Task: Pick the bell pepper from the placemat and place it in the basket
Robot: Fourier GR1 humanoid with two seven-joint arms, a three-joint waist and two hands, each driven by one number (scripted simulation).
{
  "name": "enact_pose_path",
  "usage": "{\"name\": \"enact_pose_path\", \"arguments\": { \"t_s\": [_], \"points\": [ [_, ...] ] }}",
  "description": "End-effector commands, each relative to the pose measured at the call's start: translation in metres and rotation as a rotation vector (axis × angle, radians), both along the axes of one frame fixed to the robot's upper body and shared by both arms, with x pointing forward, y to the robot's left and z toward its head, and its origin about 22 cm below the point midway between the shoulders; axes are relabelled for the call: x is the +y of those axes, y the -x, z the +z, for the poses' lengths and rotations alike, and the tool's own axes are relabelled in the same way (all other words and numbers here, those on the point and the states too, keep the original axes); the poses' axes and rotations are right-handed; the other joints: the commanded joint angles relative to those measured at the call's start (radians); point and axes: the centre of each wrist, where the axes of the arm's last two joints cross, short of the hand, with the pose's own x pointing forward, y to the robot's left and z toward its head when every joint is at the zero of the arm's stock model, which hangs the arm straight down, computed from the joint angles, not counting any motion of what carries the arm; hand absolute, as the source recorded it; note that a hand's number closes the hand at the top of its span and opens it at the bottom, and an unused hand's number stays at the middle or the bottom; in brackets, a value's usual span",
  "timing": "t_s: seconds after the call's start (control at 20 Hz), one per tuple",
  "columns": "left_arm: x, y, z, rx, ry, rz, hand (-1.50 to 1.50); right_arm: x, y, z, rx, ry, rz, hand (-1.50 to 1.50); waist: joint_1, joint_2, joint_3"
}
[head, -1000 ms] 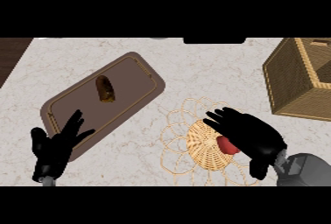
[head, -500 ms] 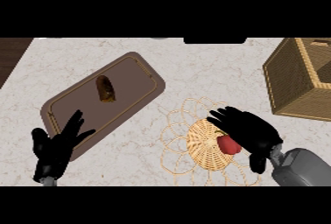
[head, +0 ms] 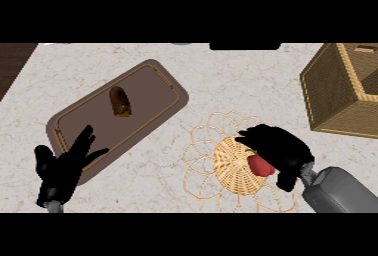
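Observation:
The red bell pepper [head: 260, 165] is over the woven middle of the round wicker placemat [head: 230, 170]; whether it touches the weave I cannot tell. My right hand [head: 279, 148] curls round the pepper from the right and above, hiding its right side. The brown tray [head: 148, 100] lies slanted to the upper left of the placemat. My left hand [head: 63, 167] rests open at the lower left, fingers up, over the tray's near corner.
A brown oblong food item [head: 119, 101] lies on the tray. A tall square wicker box [head: 341, 90] stands at the right edge, just beyond my right hand. A dark wooden strip [head: 13, 62] borders the marble counter at the upper left.
My right forearm has shifted slightly left and the hand sits a little more over the pepper. The pepper, placemat and left hand have hardly moved.

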Motion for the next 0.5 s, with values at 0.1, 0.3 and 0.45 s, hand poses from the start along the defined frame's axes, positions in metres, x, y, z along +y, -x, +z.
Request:
{"name": "enact_pose_path", "arguments": {
  "t_s": [0.1, 0.3, 0.45],
  "points": [
    [0.016, 0.021, -0.031, 0.177, -0.046, 0.019, 0.00, 0.010, 0.004, -0.016, -0.058, 0.033, 0.126, 1.50, 0.006, 0.013, -0.012],
    [0.005, 0.018, -0.035, 0.177, -0.026, 0.021, 0.00, -0.018, -0.010, -0.013, -0.126, 0.048, 0.137, 1.50, 0.002, 0.013, -0.012],
    [0.004, 0.032, -0.036, 0.183, -0.022, 0.019, 0.00, -0.017, -0.003, -0.028, -0.124, 0.063, 0.149, 1.50, 0.009, 0.012, -0.011]
  ]
}}
